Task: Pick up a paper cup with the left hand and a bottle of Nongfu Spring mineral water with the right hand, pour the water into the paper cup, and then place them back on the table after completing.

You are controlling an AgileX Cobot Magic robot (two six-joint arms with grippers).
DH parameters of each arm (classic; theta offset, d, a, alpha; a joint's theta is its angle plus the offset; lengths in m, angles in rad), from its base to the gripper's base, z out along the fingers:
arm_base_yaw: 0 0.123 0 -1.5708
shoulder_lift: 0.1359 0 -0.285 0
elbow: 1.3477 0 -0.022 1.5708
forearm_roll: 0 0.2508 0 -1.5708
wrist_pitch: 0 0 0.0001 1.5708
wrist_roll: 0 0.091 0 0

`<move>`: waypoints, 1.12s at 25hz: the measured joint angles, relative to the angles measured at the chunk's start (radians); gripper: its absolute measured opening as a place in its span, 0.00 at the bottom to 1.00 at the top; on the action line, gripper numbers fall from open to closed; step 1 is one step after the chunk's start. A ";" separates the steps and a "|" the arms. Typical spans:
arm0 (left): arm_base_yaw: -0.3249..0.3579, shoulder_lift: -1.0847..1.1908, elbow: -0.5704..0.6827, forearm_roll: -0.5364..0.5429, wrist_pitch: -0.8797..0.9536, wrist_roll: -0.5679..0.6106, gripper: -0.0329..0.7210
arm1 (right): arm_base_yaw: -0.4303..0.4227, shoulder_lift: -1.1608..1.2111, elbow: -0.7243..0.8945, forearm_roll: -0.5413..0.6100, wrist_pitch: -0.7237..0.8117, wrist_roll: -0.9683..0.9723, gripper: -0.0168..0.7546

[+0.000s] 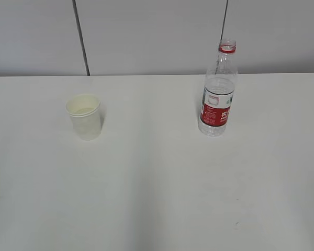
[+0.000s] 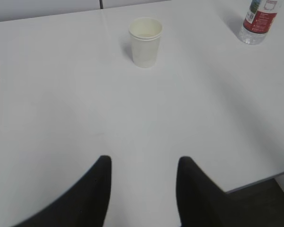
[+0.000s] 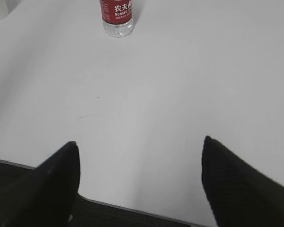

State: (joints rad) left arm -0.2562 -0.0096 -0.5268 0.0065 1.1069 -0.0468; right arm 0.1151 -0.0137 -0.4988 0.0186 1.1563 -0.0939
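Note:
A white paper cup (image 1: 84, 116) stands upright on the left of the white table (image 1: 157, 183); it also shows in the left wrist view (image 2: 145, 41). A clear Nongfu Spring bottle (image 1: 218, 91) with a red label and no cap stands upright on the right; it shows in the right wrist view (image 3: 117, 16) and at the top right of the left wrist view (image 2: 259, 21). My left gripper (image 2: 143, 163) is open and empty, well short of the cup. My right gripper (image 3: 139, 144) is open wide and empty, near the table's front edge, far from the bottle. Neither arm shows in the exterior view.
A grey panelled wall (image 1: 146, 36) stands behind the table. The table's front edge (image 3: 132, 208) shows under my right gripper, and its corner edge (image 2: 260, 179) at the lower right of the left wrist view.

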 joint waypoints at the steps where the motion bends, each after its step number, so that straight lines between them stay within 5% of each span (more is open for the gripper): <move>1: 0.000 0.000 0.000 0.000 0.000 0.000 0.43 | 0.000 -0.002 0.000 0.000 0.000 0.000 0.79; 9: 0.005 0.000 0.000 -0.001 0.000 0.000 0.43 | 0.000 -0.004 0.000 -0.011 0.000 -0.002 0.79; 15: 0.101 0.000 0.000 -0.006 0.000 0.000 0.43 | 0.000 -0.004 0.000 -0.028 -0.002 -0.002 0.79; 28: 0.139 0.000 0.000 -0.012 0.000 0.000 0.43 | -0.089 -0.004 0.000 -0.037 -0.003 -0.002 0.78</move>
State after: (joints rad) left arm -0.1172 -0.0096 -0.5268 -0.0053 1.1069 -0.0468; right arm 0.0265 -0.0180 -0.4988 -0.0184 1.1537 -0.0960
